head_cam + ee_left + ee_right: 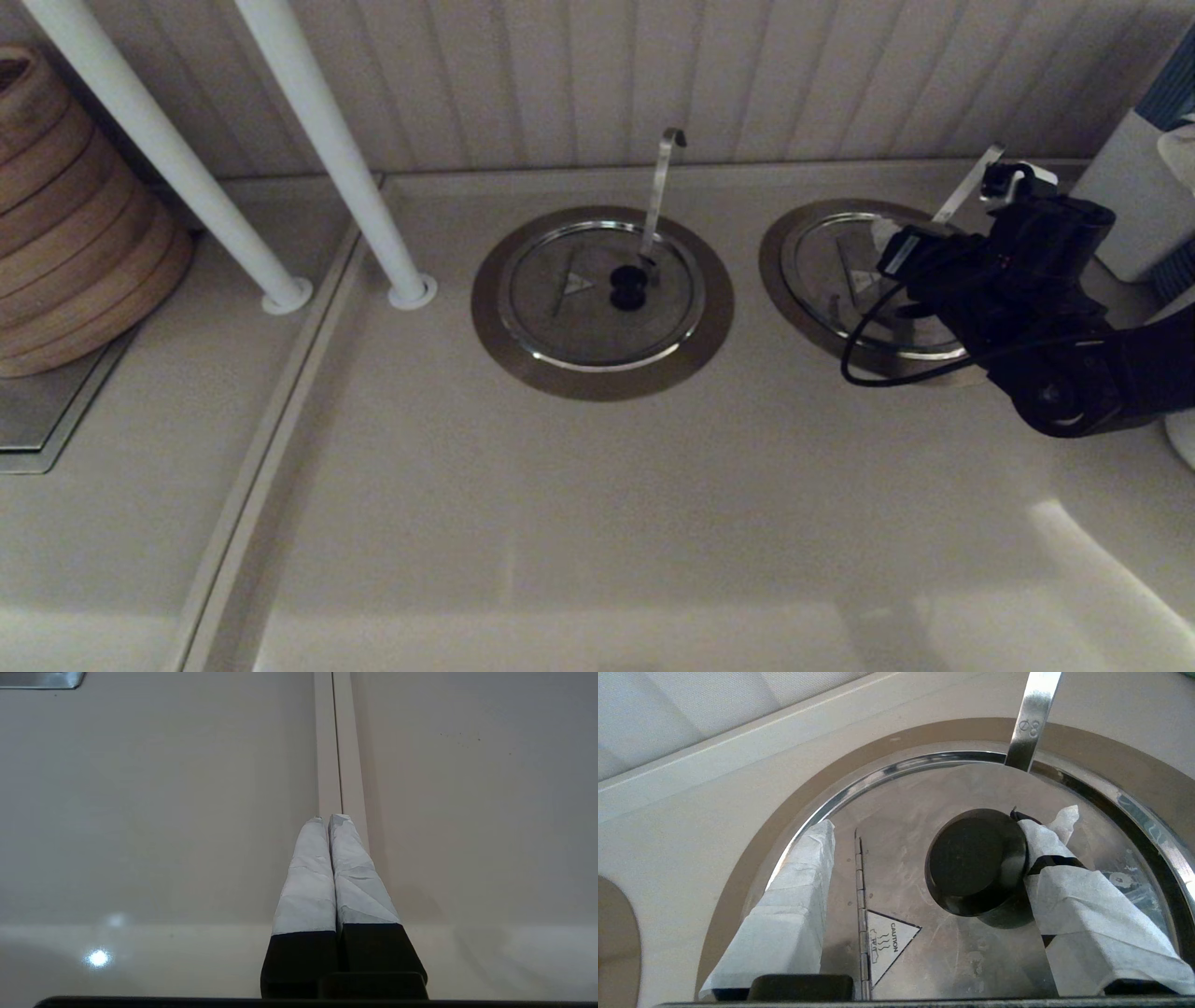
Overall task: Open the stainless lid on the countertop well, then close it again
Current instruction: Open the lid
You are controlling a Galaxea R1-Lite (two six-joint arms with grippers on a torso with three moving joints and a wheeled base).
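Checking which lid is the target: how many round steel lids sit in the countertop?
2. One lid sits mid-counter, with a curled ladle handle rising from it. The stainless lid lies to the right, partly hidden under the open right gripper, whose fingers straddle its black knob.

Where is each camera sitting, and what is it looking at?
Head view: up on the head, looking down at the counter with two wells; the right arm shows.
Left wrist view: behind the left tool, shut, facing bare counter.
Right wrist view: behind the open right tool, looking down at the stainless lid, one finger beside its knob.
Shared: head and right wrist views both show that lid.
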